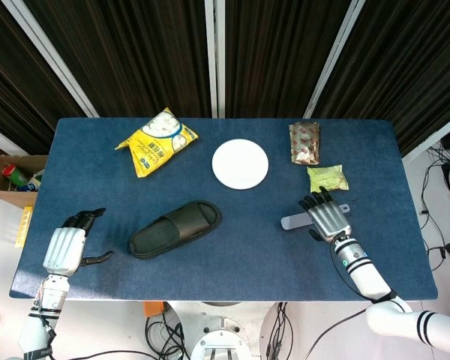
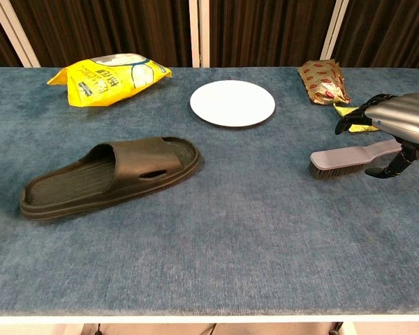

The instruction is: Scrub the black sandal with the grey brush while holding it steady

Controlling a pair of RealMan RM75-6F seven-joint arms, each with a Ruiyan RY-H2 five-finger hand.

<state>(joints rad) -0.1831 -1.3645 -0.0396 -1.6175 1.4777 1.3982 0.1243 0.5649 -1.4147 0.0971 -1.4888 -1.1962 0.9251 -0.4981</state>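
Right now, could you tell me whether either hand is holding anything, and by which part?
Nothing is held. The right hand hovers open over the brush handle; the left hand is open beside the sandal.

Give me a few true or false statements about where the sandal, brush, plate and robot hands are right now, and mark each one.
1. The black sandal lies sole down on the table. True.
2. The grey brush rests on the sandal. False: it lies on the blue table, well apart from it, under the right robot hand.
3. The left robot hand holds the sandal. False: it holds nothing and is clear of it.
4. The white plate is empty. True.
5. The yellow bag lies beyond the sandal. True.
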